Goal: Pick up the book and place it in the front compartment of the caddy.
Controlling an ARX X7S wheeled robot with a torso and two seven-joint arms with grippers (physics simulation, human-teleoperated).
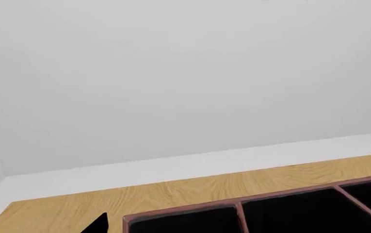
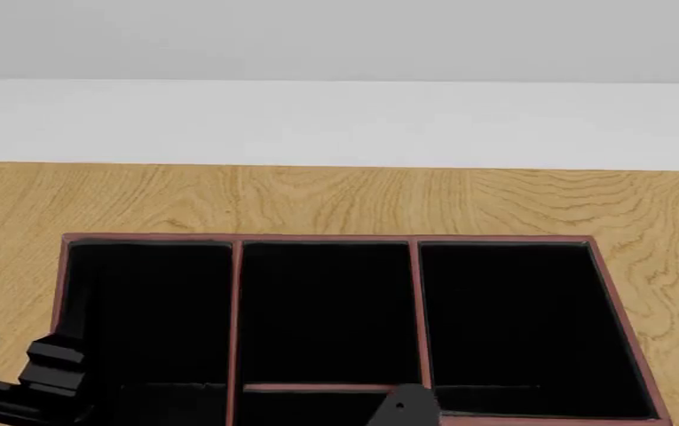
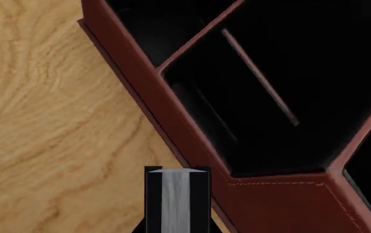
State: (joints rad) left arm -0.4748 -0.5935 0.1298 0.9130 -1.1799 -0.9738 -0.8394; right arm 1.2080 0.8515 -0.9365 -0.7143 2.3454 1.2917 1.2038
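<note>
caddy [image 2: 327, 238]: red-brown box, black inside, fills the lower centre of the head view; two thin red dividers make three columns, crossbar low in the middle one. Sits on the wooden table [image 2: 315, 200].
book [image 3: 177, 199]: black covers, white page edges, bottom centre of the right wrist view, end-on, just beside the caddy's outer wall [image 3: 282, 204]; not inside any compartment.
right gripper: only a dark part at the head view's bottom edge; fingers out of frame, but the right wrist view shows it grips the book.
left gripper [image 2: 49, 377]: dark parts at lower left of the head view, by the caddy's left column; jaw state not readable.
backdrop: plain white wall beyond the table.
</note>
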